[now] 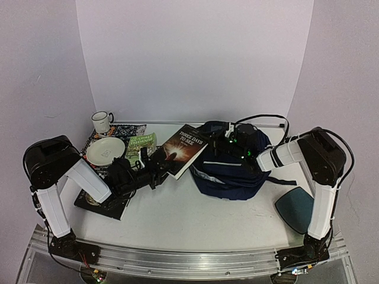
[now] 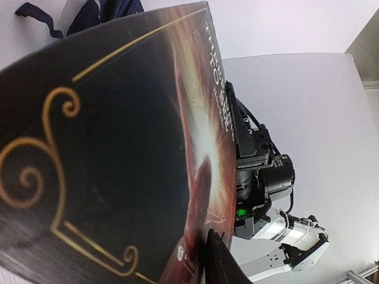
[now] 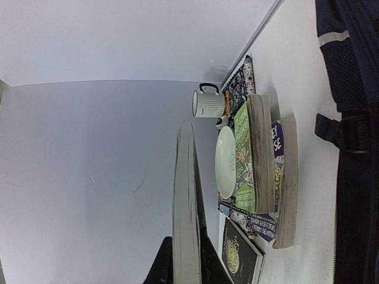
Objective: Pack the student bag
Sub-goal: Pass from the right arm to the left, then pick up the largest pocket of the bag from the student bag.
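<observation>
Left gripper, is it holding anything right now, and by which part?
Yes. The left gripper is shut on the black book, pinching its bottom edge, the end away from the title, with the book lifted off the table.

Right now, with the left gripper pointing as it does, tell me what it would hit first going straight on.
The left gripper, shut on the dark book, points toward the student bag. Straight on, the book's far edge would probably meet the bag's side first, though depth is unclear.
</observation>
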`<action>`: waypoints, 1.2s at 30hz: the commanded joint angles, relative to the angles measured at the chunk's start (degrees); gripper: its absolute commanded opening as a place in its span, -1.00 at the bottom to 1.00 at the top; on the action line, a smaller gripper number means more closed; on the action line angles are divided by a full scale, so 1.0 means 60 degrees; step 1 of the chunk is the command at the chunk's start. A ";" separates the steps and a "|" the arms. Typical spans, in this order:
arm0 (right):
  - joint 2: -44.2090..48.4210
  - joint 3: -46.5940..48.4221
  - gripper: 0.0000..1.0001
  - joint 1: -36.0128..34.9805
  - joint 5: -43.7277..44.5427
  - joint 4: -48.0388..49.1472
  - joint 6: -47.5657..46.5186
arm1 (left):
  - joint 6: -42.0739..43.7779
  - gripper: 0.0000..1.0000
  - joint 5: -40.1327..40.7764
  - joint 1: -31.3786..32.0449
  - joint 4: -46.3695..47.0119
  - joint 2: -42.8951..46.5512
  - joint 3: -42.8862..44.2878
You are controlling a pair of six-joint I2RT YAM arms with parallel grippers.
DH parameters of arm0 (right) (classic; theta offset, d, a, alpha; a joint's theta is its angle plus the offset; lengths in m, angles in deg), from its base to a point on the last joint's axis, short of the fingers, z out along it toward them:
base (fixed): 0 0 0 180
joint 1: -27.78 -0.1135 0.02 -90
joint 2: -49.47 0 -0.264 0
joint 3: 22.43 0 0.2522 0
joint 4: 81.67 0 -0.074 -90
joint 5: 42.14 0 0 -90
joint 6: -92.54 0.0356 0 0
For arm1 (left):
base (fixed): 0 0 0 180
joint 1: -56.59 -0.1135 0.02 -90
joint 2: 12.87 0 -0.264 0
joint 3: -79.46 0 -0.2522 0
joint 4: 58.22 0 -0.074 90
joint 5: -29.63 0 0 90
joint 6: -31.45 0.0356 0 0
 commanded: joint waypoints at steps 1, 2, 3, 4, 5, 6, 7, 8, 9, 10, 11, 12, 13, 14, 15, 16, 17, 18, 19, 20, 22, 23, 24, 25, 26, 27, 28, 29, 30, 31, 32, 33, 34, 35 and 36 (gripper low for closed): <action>0.0748 -0.0199 -1.00 -0.0027 -0.0307 0.5014 -0.0203 | -0.0056 -0.74 0.0435 0.0059 0.2542 -0.0046 -0.0054; 0.0729 -0.0261 -0.96 0.0003 -0.0425 0.4971 -0.0225 | -0.0069 -0.87 0.0438 0.0058 0.2572 -0.0056 -0.0057; 0.0704 -0.0325 -0.90 0.0042 -0.0545 0.4913 -0.0223 | -0.0071 -0.96 0.0445 0.0058 0.2594 -0.0051 -0.0063; 0.0670 -0.0373 -0.83 0.0100 -0.0709 0.4824 -0.0198 | -0.0053 -0.99 0.0476 0.0060 0.2607 -0.0033 -0.0095; 0.0643 -0.0405 -0.72 0.0191 -0.0963 0.4681 -0.0153 | -0.0005 -1.00 0.0566 0.0065 0.2609 0.0005 -0.0170; 0.0630 -0.0454 -0.61 0.0281 -0.1163 0.4580 -0.0112 | 0.0065 -1.00 0.0696 0.0059 0.2611 0.0080 -0.0263; 0.0631 -0.0522 -0.51 0.0370 -0.1322 0.4499 -0.0100 | 0.0134 -1.00 0.0821 0.0058 0.2610 0.0158 -0.0357; 0.0659 -0.0596 -0.41 0.0474 -0.1514 0.4372 -0.0115 | 0.0216 -1.00 0.0921 0.0041 0.2609 0.0255 -0.0423; 0.0699 -0.0669 -0.32 0.0597 -0.1746 0.4127 -0.0163 | 0.0272 -1.00 0.0998 0.0024 0.2602 0.0320 -0.0491; 0.0780 -0.0739 -0.25 0.0698 -0.1951 0.3840 -0.0273 | 0.0320 -1.00 0.1020 -0.0005 0.2591 0.0373 -0.0517; 0.0866 -0.0817 -0.17 0.0793 -0.2140 0.3549 -0.0395 | 0.0353 -1.00 0.1033 -0.0039 0.2579 0.0418 -0.0542; 0.0961 -0.0900 -0.10 0.0869 -0.2312 0.3216 -0.0559 | 0.0347 -1.00 0.1018 -0.0084 0.2569 0.0438 -0.0563; 0.1046 -0.0941 -0.03 0.0931 -0.2555 0.2779 -0.0765 | 0.0350 -1.00 0.0986 -0.0122 0.2566 0.0449 -0.0574; 0.1148 -0.0967 0.01 0.0983 -0.2791 0.2336 -0.1016 | 0.0348 -1.00 0.0962 -0.0157 0.2561 0.0463 -0.0582; 0.1264 -0.0980 0.07 0.1001 -0.2965 0.1869 -0.1285 | 0.0350 -1.00 0.0935 -0.0206 0.2538 0.0480 -0.0591; 0.1411 -0.0941 0.12 0.1009 -0.3175 0.1094 -0.1737 | 0.0349 -1.00 0.0896 -0.0257 0.2525 0.0500 -0.0611; 0.1576 -0.0884 0.18 0.1013 -0.3396 0.0212 -0.2266 | 0.0348 -1.00 0.0855 -0.0308 0.2517 0.0525 -0.0635; 0.1812 -0.0814 0.21 0.1009 -0.3498 -0.0760 -0.2982 | 0.0374 -1.00 0.0816 -0.0365 0.2489 0.0586 -0.0659; 0.2050 -0.0709 0.26 0.1013 -0.3513 -0.2226 -0.3957 | 0.0405 -1.00 0.0759 -0.0444 0.2438 0.0652 -0.0703; 0.2348 -0.0573 0.31 0.1013 -0.3412 -0.3744 -0.4989 | 0.0426 -1.00 0.0690 -0.0533 0.2385 0.0735 -0.0749; 0.2962 -0.0204 0.37 0.1009 -0.2852 -0.6673 -0.7025 | 0.0438 -1.00 0.0537 -0.0728 0.2291 0.0923 -0.0869; 0.3211 0.0042 0.40 0.1009 -0.2345 -0.8233 -0.8175 | 0.0439 -1.00 0.0475 -0.0850 0.2219 0.1047 -0.0970; 0.3367 0.0258 0.42 0.1017 -0.1870 -0.9211 -0.9100 | 0.0453 -1.00 0.0414 -0.0950 0.2139 0.1153 -0.1068; 0.3477 0.0391 0.44 0.1014 -0.1606 -1.0057 -0.9633 | 0.0497 -1.00 0.0339 -0.1049 0.2023 0.1262 -0.1121; 0.3585 0.0525 0.46 0.1011 -0.1342 -1.0903 -1.0166 | 0.0540 -1.00 0.0263 -0.1146 0.1907 0.1369 -0.1173; 0.3633 0.0689 0.47 0.1006 -0.1080 -1.1669 -1.0649 | 0.0579 -1.00 0.0151 -0.1192 0.1824 0.1449 -0.1188; 0.3700 0.0774 0.47 0.0992 -0.0802 -1.2239 -1.1034 | 0.0630 -1.00 0.0032 -0.1221 0.1742 0.1526 -0.1161; 0.3786 0.0827 0.48 0.0965 -0.0511 -1.2701 -1.1414 | 0.0697 -1.00 -0.0107 -0.1229 0.1677 0.1576 -0.1117; 0.3880 0.0852 0.48 0.0941 -0.0226 -1.3071 -1.1756 | 0.0741 -1.00 -0.0242 -0.1237 0.1617 0.1597 -0.1056; 0.3968 0.0882 0.48 0.0916 0.0023 -1.3392 -1.2044 | 0.0750 -1.00 -0.0359 -0.1258 0.1572 0.1611 -0.1026; 0.4044 0.0920 0.48 0.0888 0.0256 -1.3705 -1.2317 | 0.0754 -1.00 -0.0464 -0.1290 0.1534 0.1630 -0.1005; 0.4089 0.0983 0.49 0.0822 0.0489 -1.3988 -1.2543 | 0.0758 -1.00 -0.0527 -0.1334 0.1514 0.1665 -0.1018; 0.4115 0.1042 0.49 0.0705 0.0724 -1.4228 -1.2755 | 0.0791 -1.00 -0.0584 -0.1360 0.1497 0.1710 -0.1046; 0.4130 0.1103 0.48 0.0584 0.0937 -1.4460 -1.2973 | 0.0831 -1.00 -0.0644 -0.1387 0.1482 0.1762 -0.1072; 0.4094 0.1217 0.48 0.0413 0.1176 -1.4723 -1.3220 | 0.0868 -1.00 -0.0713 -0.1407 0.1464 0.1841 -0.1104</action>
